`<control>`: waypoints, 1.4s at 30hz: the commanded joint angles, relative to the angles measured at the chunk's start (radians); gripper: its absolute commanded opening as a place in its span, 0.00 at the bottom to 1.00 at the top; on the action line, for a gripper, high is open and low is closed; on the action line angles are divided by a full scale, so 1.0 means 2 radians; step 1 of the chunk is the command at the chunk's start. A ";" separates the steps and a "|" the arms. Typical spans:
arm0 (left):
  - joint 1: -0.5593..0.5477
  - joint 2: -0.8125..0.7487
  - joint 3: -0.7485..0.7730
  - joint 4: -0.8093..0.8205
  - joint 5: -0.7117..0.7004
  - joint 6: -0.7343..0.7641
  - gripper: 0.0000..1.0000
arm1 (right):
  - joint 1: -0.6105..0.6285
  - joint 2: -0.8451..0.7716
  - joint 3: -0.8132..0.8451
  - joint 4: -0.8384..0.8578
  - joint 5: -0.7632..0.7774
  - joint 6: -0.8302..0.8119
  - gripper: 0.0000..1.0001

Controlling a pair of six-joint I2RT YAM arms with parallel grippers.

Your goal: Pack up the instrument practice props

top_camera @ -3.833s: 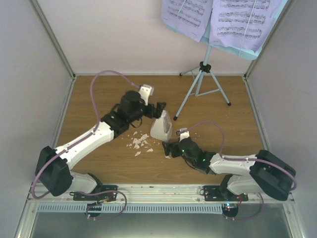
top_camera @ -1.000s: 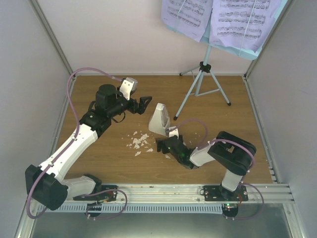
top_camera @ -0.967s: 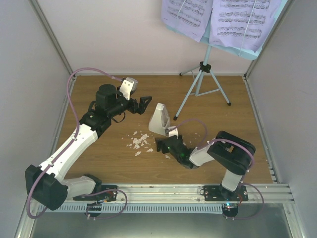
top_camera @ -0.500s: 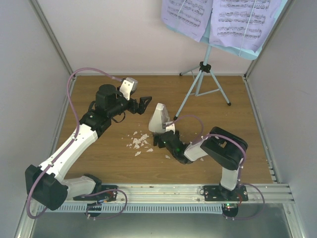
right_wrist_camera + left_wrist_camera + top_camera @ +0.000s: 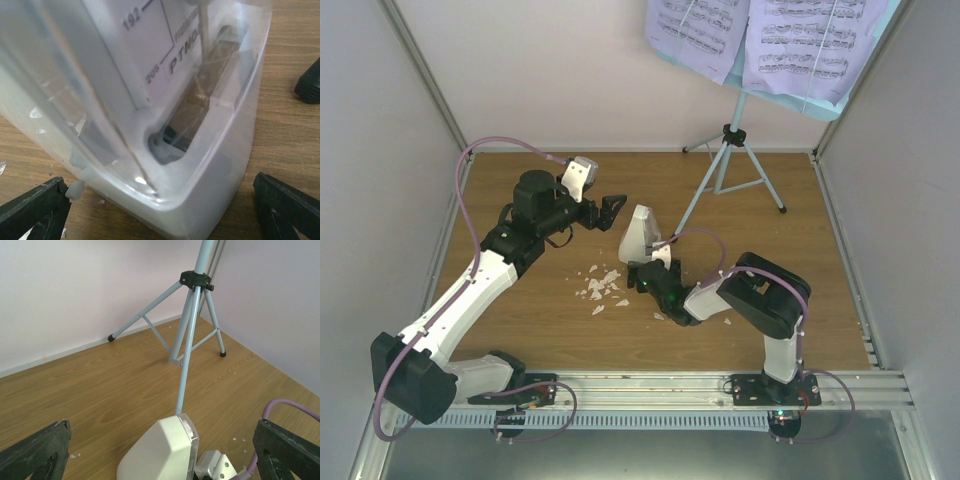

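The right gripper (image 5: 642, 278) is open, with its fingers on both sides of the base of the white metronome (image 5: 640, 236). The metronome stands upright on the table (image 5: 800, 270), near white crumbs (image 5: 602, 287). The left gripper (image 5: 613, 210), also open, hovers just left of the metronome. Farther back, the music stand (image 5: 725, 170) holds the lavender pages (image 5: 790, 45).

I see the white pyramid metronome (image 5: 642, 235) upright near the middle of the tabletop (image 5: 800, 250). Through its clear front cover my right wrist camera shows a printed tempo scale, reading 192 and 208, and a thin pendulum rod. The light-blue music stand (image 5: 733, 135) stands toward the far right corner, tripod legs spread, one foot just beside the metronome. Two pale lavender sheet-music pages (image 5: 810, 45) with printed staves rest on its desk.
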 commanded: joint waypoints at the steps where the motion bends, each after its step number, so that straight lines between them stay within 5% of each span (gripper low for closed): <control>1: 0.001 -0.009 -0.003 0.012 -0.003 0.009 0.99 | -0.005 0.030 -0.011 -0.062 0.006 0.003 1.00; 18: 0.002 -0.007 -0.003 0.011 -0.007 0.010 0.99 | -0.005 0.022 -0.027 -0.025 -0.010 -0.026 0.62; 25: 0.003 -0.007 -0.003 0.010 -0.009 0.012 0.99 | -0.005 0.018 -0.033 -0.016 -0.013 -0.032 0.55; 29: 0.002 -0.007 -0.003 0.010 -0.011 0.012 0.99 | -0.005 0.013 -0.036 -0.012 -0.015 -0.036 0.61; 35: 0.003 -0.007 -0.003 0.009 -0.019 0.013 0.99 | -0.005 -0.037 -0.069 0.003 -0.036 -0.060 0.98; 42: 0.002 -0.006 -0.011 0.019 -0.014 0.008 0.99 | -0.012 -0.177 -0.148 -0.041 -0.058 -0.071 0.99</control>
